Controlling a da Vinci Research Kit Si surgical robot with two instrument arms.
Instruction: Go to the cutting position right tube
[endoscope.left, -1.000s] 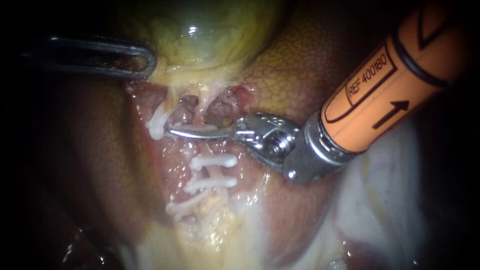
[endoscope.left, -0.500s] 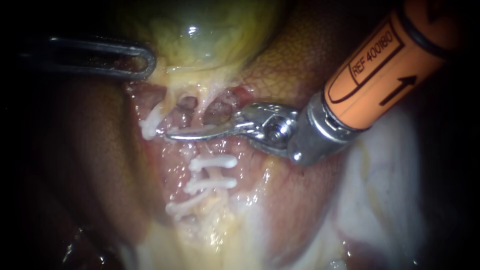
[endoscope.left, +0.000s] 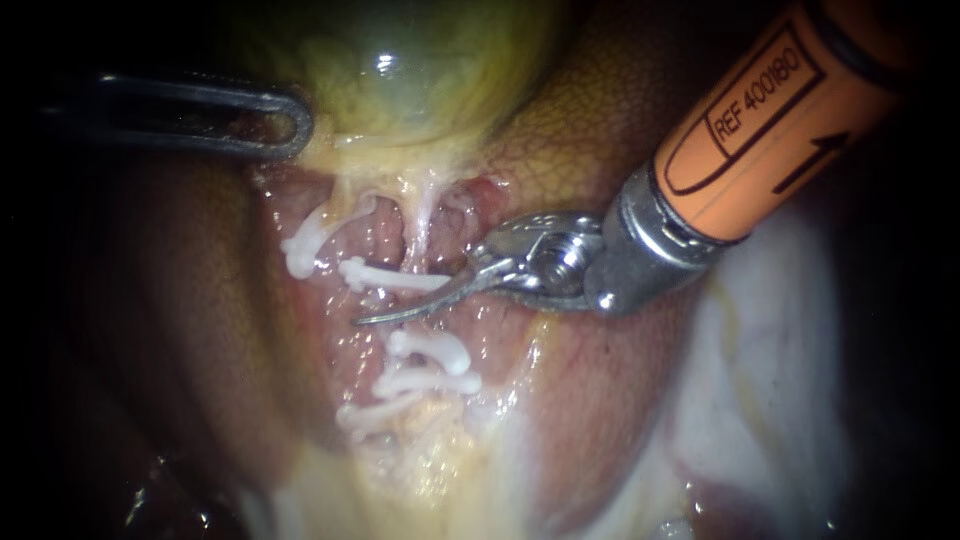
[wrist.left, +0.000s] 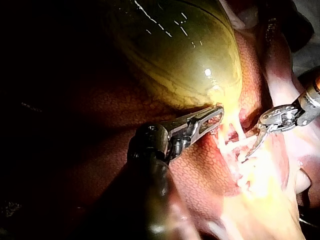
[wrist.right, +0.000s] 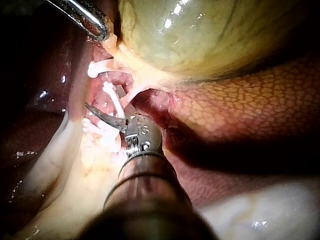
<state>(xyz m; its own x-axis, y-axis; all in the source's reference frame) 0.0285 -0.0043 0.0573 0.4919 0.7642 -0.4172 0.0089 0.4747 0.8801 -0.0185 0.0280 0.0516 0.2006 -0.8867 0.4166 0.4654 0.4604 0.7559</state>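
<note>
Your left instrument (endoscope.left: 297, 125) comes in flat and dark from the left. Its end effector is clamped on the pale edge of the gallbladder (endoscope.left: 400, 70), right where the yellow-green bag gets narrow.

Under the gallbladder, two thin strings of tissue run down. The left tube (endoscope.left: 348, 215) bends off to the side and has a slanted clip (endoscope.left: 300, 245) on it. The right tube (endoscope.left: 424, 225) is pale and runs straight down in the middle of the view. A white top clip (endoscope.left: 390, 277) lies across it. Further down, the lower clips (endoscope.left: 430, 350) sit stacked close together.

Your right instrument (endoscope.left: 370, 319) comes in from the upper right. It has an orange shaft and a shiny silver neck. Its end effector is a pair of thin curved blades, open with the right tube between them, one blade in front and the other behind. The front blade lies across the line of the right tube, just below the top clip and above the lower clips. The tip points left and reaches past the tube. You cannot see whether the blades touch the tube.

The liver (endoscope.left: 560, 150) is brown and spotted. It lies behind the tubes and next to the silver neck.
</note>
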